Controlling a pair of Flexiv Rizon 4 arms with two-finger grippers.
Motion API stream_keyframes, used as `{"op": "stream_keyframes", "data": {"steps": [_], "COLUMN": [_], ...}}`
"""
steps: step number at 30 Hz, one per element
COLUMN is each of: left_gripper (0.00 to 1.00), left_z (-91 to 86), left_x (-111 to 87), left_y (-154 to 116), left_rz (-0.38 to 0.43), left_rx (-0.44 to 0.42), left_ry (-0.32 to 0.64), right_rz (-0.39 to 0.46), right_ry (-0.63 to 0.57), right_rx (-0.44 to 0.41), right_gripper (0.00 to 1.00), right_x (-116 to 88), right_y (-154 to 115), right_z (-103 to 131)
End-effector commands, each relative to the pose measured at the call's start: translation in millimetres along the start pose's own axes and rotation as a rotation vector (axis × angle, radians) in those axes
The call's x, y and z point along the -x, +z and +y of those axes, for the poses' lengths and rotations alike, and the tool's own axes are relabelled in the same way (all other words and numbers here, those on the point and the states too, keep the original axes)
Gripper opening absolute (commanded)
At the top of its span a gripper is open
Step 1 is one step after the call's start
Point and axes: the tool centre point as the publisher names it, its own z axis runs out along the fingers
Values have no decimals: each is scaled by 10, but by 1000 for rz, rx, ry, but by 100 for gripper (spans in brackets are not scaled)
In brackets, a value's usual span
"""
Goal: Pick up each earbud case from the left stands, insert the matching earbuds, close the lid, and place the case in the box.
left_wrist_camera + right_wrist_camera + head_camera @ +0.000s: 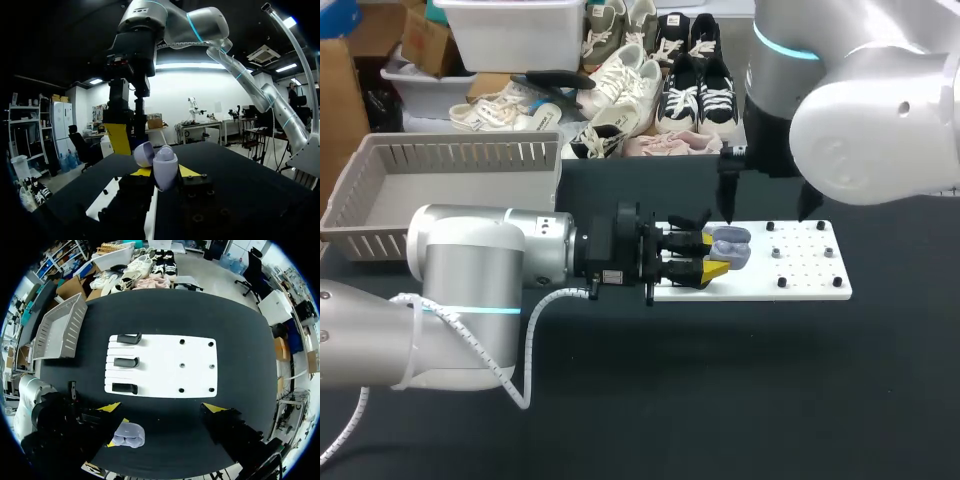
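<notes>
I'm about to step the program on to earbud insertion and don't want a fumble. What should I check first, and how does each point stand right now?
1. The earbud case held by the left gripper: ok, clamped from both sides.
2. Case open: ok, its two halves stand apart.
3. The right gripper carrying an earbud: not ok, jaws wide apart with nothing between them.
4. Earbuds waiting on the white board: cannot tell, only small dark pegs show there.
5. The grey basket ready for drop-off: ok, upright, open side up.
</notes>
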Motion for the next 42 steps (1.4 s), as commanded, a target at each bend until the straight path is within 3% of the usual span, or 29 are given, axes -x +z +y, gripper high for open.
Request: {"op": "stream_keyframes", "data": {"steps": [1,14,23,33,42], "left_gripper": [0,0,0,0,0], "left_z": [-12,-12,-12,-57,-16], "left_x": [1,1,1,269,438], "left_y": [4,4,4,-477,-1125], "left_rz": [-1,-1,-1,-91,-24], "left_rx": [6,6,6,97,276], "left_ry": [1,1,1,-48,-33], "right_rz": [7,14,-116,-155,-155], "right_ry": [0,-24,-34,-47,-47], "right_rx": [9,48,37,59,59], "right_gripper": [100,100,100,100,100], "right_x": [-64,-349,-375,-442,-442], "right_y": [35,-53,-195,-257,-257], "right_z": [-34,31,-97,-133,-133]}}
